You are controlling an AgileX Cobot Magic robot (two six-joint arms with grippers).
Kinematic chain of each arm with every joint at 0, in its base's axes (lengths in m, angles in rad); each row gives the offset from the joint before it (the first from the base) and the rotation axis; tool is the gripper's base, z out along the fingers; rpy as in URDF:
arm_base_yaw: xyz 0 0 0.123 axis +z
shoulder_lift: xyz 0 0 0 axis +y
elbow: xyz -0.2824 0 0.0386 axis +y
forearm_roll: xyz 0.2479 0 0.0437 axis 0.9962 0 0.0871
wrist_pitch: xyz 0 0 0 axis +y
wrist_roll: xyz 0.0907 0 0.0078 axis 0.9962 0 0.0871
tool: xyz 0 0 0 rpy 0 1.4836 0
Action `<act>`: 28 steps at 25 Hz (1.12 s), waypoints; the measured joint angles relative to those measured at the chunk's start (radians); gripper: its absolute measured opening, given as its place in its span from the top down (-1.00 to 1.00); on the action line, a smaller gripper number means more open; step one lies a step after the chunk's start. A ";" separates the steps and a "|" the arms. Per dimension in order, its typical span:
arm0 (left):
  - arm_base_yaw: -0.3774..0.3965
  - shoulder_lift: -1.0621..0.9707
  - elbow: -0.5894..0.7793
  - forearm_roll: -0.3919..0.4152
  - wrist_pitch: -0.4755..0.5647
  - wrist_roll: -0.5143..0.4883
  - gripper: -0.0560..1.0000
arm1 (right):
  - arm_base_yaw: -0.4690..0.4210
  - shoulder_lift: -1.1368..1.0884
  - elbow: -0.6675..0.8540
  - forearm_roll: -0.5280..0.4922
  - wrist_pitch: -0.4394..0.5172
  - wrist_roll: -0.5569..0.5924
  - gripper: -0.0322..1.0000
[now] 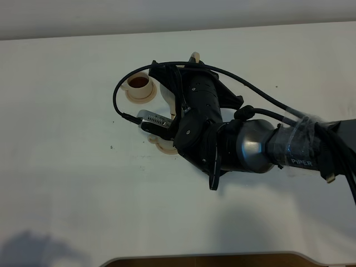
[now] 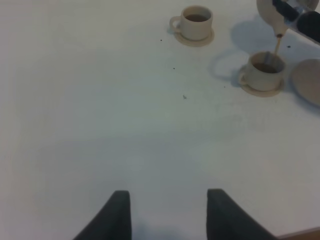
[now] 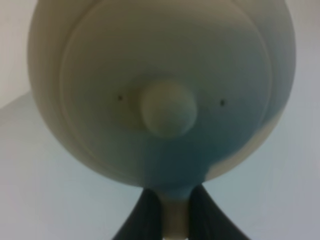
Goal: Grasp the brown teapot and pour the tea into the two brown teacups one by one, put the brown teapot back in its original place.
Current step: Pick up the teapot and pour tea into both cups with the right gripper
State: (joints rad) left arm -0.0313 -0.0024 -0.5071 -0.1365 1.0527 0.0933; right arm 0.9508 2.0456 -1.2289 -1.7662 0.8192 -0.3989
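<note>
The brown teapot (image 3: 160, 95) hangs tilted over the nearer teacup (image 2: 263, 71), tea streaming in; your right gripper (image 3: 172, 215) is clenched on its handle. The far teacup (image 2: 196, 22) holds tea. Your left gripper (image 2: 167, 215) hangs released, apart.

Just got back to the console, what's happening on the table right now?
The right gripper holds the teapot by its handle, tilted, and tea is streaming into the near cup. The far cup already has tea in it. The big saucer beside the near cup is bare. The left gripper is open and away from everything.
</note>
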 joint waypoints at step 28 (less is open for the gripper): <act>0.000 0.000 0.000 0.000 0.000 0.000 0.22 | 0.000 0.000 0.000 0.000 0.002 -0.033 0.70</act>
State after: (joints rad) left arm -0.0313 -0.0024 -0.5071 -0.1365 1.0527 0.0933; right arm 0.9508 2.0456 -1.2289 -1.7662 0.8215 -0.4317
